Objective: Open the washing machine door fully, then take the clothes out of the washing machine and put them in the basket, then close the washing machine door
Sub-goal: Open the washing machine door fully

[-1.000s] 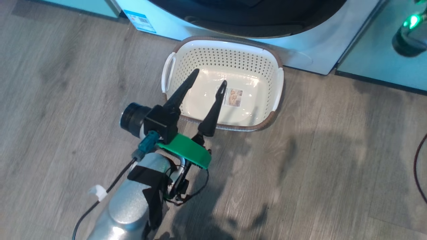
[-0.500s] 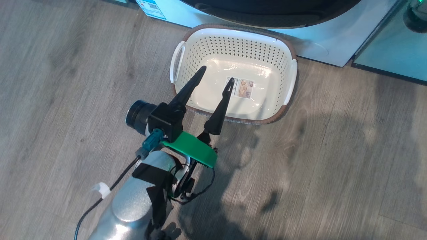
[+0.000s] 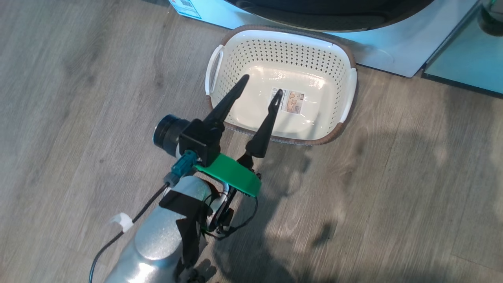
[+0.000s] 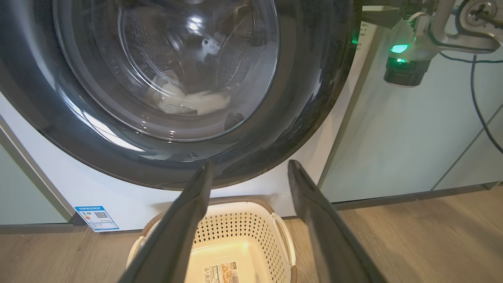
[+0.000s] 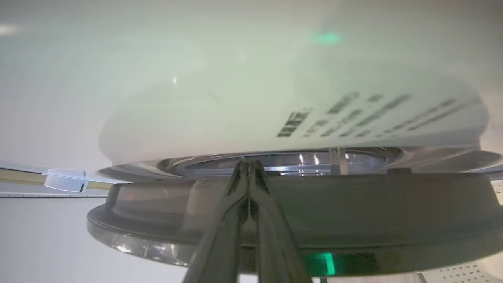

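basket (image 3: pixel 275 51): on floor beneath left gripper (image 3: pixel 262 84)
left gripper: spread wide, empty
right gripper (image 5: pixel 248 163): closed, empty, tips at washing machine door (image 5: pixel 353 212) edge

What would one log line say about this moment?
left gripper: open, over basket | right gripper: shut, tips at washing machine door edge | clothes: in drum, behind glass | basket: empty

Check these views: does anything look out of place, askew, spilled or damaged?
Nothing stands out. The cream perforated plastic basket sits upright and empty on the grey wood-plank floor before the white front-loading washing machine; pale clothes lie inside it behind the round black-rimmed glass door.
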`<state>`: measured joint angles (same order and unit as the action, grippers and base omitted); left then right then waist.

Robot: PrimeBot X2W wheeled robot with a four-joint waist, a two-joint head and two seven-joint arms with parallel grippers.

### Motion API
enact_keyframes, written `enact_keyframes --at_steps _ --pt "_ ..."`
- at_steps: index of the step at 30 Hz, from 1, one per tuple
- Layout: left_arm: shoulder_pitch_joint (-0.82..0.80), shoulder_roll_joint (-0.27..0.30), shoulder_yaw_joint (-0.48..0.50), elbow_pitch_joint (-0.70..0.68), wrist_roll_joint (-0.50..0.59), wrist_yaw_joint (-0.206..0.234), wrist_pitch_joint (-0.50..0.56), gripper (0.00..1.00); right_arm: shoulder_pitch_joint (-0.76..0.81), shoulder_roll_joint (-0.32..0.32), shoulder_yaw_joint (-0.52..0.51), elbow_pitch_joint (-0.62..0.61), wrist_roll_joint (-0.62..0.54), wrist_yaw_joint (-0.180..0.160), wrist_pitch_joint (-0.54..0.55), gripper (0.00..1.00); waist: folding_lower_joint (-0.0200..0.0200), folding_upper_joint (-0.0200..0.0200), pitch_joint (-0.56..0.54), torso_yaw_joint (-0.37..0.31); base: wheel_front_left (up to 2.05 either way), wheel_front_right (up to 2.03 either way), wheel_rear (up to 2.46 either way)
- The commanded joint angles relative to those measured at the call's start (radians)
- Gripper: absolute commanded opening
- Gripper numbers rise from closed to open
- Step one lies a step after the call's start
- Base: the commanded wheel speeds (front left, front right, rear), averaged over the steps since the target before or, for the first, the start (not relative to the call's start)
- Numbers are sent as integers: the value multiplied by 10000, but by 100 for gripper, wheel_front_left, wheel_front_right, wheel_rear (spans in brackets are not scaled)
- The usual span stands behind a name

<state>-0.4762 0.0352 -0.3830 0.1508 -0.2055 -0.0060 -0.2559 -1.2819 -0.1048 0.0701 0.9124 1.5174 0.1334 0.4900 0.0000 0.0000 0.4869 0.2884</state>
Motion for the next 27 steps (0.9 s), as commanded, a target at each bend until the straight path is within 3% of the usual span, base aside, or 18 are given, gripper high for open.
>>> enact_keyframes --at_steps 1,14,27 --pt "-205 151 283 -323 -109 46 -59 100 -495 273 147 -232 -100 -27 52 0 0 0 23 50 0 0 0" --pt "-224 151 229 -352 -116 128 -59 100 -539 287 366 -193 -197 -27 323 0 0 0 87 8 0 0 0" --pt "-239 150 262 -349 -130 148 -59 100 252 409 783 -975 -111 -27 844 0 0 0 58 -161 0 0 0"
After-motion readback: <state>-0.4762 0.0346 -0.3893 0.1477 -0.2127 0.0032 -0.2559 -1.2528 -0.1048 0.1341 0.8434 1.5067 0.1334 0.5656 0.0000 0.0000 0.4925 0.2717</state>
